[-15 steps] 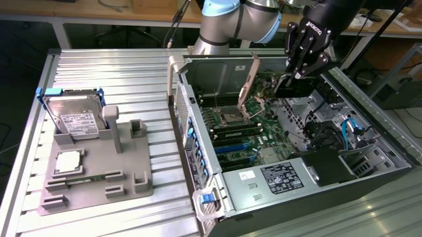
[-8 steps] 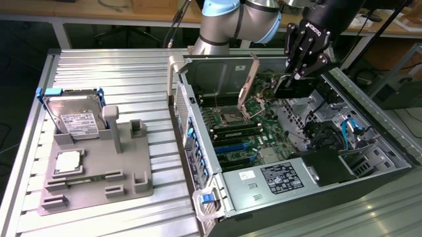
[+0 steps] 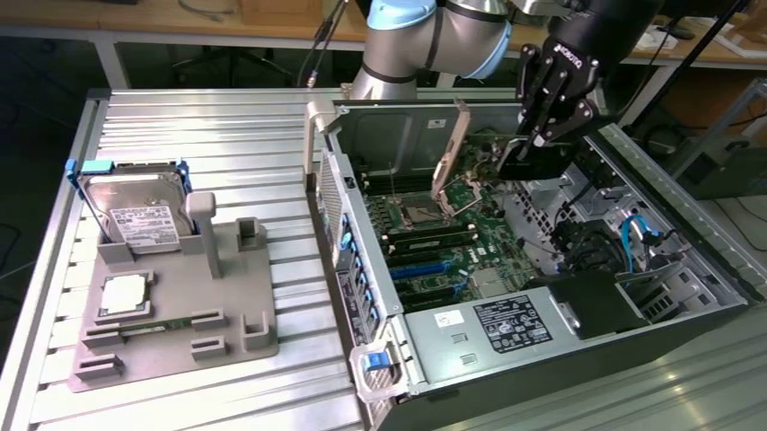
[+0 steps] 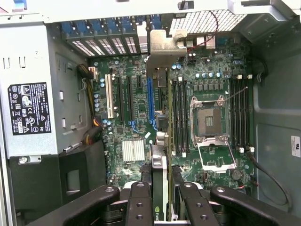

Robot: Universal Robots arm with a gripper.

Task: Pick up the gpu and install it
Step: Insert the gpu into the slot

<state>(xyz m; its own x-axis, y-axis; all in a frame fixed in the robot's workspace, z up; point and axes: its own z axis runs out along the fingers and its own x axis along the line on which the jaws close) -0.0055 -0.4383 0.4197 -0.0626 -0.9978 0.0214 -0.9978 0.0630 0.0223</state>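
Note:
The gpu (image 3: pixel 523 167) hangs on edge inside the open computer case (image 3: pixel 359 269), with my gripper (image 3: pixel 540 142) shut on its dark end. Its silver end bracket (image 3: pixel 452 148) points toward the case's rear wall. In the wrist view the gpu (image 4: pixel 160 155) runs edge-on up the middle from between my black fingers (image 4: pixel 140 205), its bracket (image 4: pixel 162 47) near the rear slot openings. It hovers above the motherboard (image 4: pixel 136 113), just beside the long blue slot (image 4: pixel 151 101), apart from it.
A grey fixture (image 3: pixel 228 328) on the ribbed table holds a silver hard drive (image 3: pixel 138 211), a processor (image 3: pixel 125 294) and a green memory stick (image 3: pixel 156 326). Inside the case sit the power supply (image 3: pixel 515 328), the processor socket (image 4: pixel 209 120) and loose cables (image 3: pixel 635 238).

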